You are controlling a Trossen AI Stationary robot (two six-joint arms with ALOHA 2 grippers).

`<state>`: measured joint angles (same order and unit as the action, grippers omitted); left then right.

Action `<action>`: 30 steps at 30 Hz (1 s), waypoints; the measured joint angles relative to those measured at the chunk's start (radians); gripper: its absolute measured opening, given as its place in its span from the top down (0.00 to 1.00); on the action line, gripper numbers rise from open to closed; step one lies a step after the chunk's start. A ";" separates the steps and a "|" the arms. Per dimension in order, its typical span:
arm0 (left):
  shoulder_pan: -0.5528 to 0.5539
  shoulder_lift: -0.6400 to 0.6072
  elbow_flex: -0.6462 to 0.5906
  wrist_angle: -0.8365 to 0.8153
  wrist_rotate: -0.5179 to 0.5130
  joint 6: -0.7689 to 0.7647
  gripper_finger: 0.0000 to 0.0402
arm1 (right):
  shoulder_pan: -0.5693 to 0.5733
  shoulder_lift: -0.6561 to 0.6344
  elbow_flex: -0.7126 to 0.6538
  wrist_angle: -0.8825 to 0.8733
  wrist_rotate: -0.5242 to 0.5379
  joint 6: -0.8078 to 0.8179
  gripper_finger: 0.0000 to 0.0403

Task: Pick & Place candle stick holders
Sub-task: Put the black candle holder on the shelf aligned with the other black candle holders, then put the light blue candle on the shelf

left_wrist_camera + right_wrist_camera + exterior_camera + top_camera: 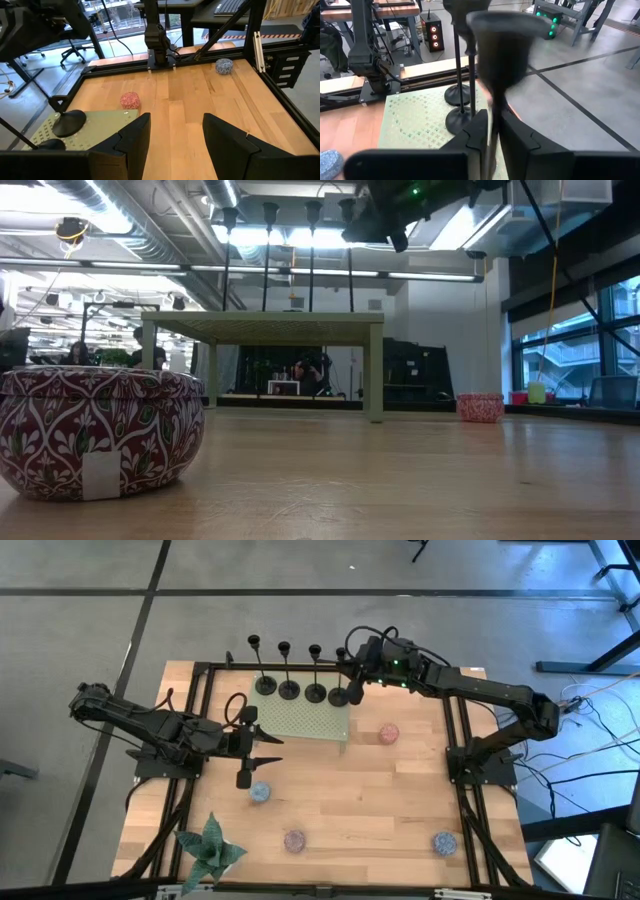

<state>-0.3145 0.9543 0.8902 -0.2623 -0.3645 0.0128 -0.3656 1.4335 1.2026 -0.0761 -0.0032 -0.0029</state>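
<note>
Four black candlestick holders stand in a row on a green perforated stand (300, 720) at the table's far side. Their bases are the first (265, 686), the second (289, 690), the third (315, 693) and the fourth (338, 697). In the low view their thin stems (268, 265) rise from the stand's top (265, 320). My right gripper (353, 690) is shut on the fourth holder, at the stand's right far corner. My left gripper (262, 750) is open and empty, just off the stand's near left corner; its own view shows its fingers (172, 145) apart. My right gripper pinches the fourth holder's thin stem (493, 117) between its two fingers, below the cup (502, 30). The fingers come level from the table's right side and lie across the stem. The holder is upright. I cannot tell whether its base (338, 697) rests on the stand.
Small patterned round tins lie on the wooden table: a pink one (388, 733), a blue one (260, 792), a purple one (294, 839), a blue one (444, 841). A green plant (210, 845) stands at the near left. A black frame (455, 730) edges the table.
</note>
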 joint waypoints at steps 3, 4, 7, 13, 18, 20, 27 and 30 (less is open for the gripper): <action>0.000 0.000 0.000 0.000 0.000 0.000 0.56 | 0.000 0.000 0.000 0.001 0.000 0.000 0.83; 0.000 0.000 0.000 0.000 0.000 0.000 0.56 | 0.000 0.000 0.000 0.001 0.000 0.000 0.82; 0.000 0.000 0.000 0.000 0.000 0.000 0.56 | 0.000 0.000 0.000 0.001 0.000 -0.001 0.80; 0.000 0.000 0.000 0.000 0.000 -0.001 0.56 | 0.000 0.000 0.000 -0.003 0.000 -0.023 0.74; 0.000 0.000 0.000 0.000 0.000 -0.008 0.56 | 0.000 -0.007 0.000 -0.023 0.002 -0.032 0.67; 0.000 0.000 0.000 0.000 0.000 -0.010 0.56 | 0.000 -0.019 0.000 -0.033 0.002 -0.040 0.65; 0.000 0.000 0.000 0.000 0.000 -0.018 0.56 | 0.004 -0.126 0.000 -0.128 0.002 -0.055 0.58; 0.000 0.000 0.000 0.000 0.000 -0.021 0.56 | 0.020 -0.185 0.000 -0.264 0.003 -0.053 0.57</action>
<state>-0.3149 0.9539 0.8905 -0.2623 -0.3649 -0.0085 -0.3458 1.2484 1.2026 -0.3398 -0.0006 -0.0564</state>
